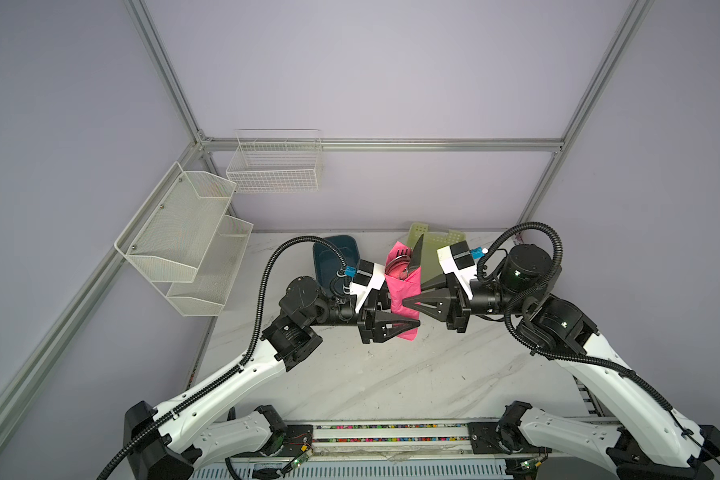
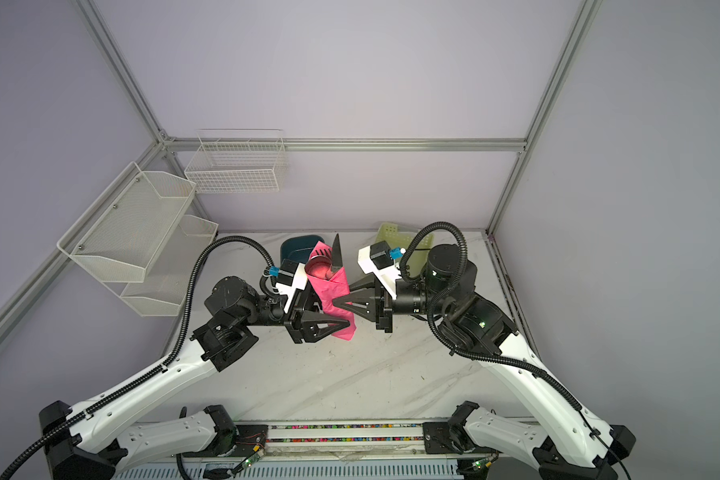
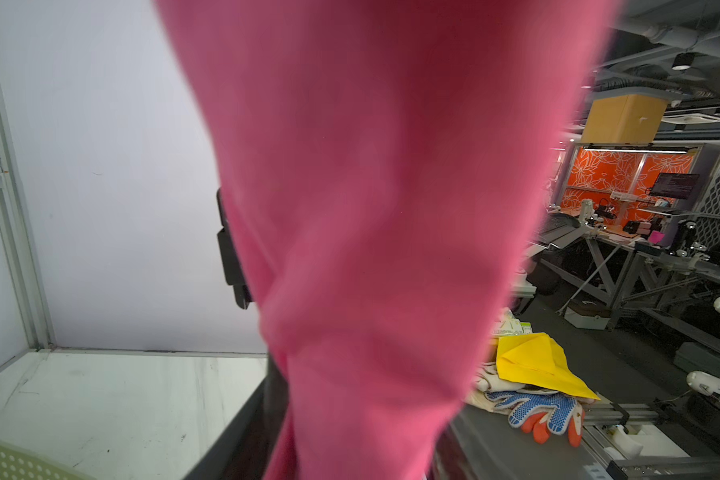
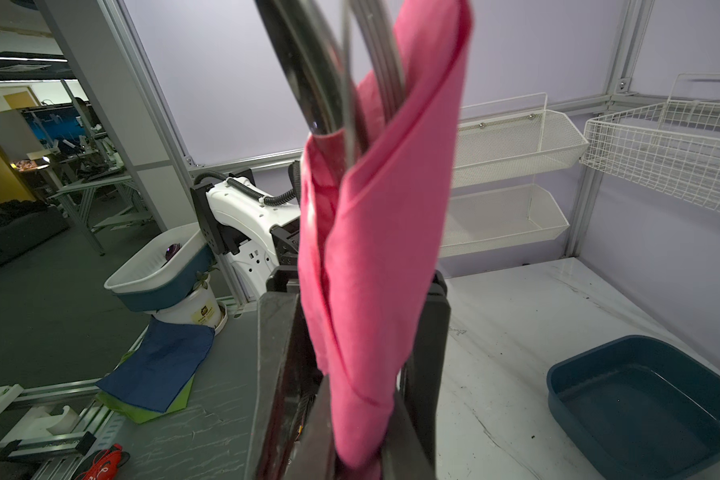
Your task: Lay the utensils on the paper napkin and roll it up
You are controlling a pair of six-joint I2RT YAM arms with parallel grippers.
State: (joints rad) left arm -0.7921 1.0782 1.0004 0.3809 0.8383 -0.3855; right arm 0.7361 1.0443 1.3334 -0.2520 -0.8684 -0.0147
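The napkin (image 1: pixel 404 291), rolled around the utensils (image 1: pixel 417 254), is held roughly upright above the bench (image 1: pixel 391 382), with silver heads poking from its top. The right fingers (image 1: pixel 429 302) clamp its middle. The left fingers (image 1: pixel 393 327) straddle its lower end; I cannot tell whether they press it. Behind sit a teal tub (image 1: pixel 323 266) and green basket (image 1: pixel 441 241).
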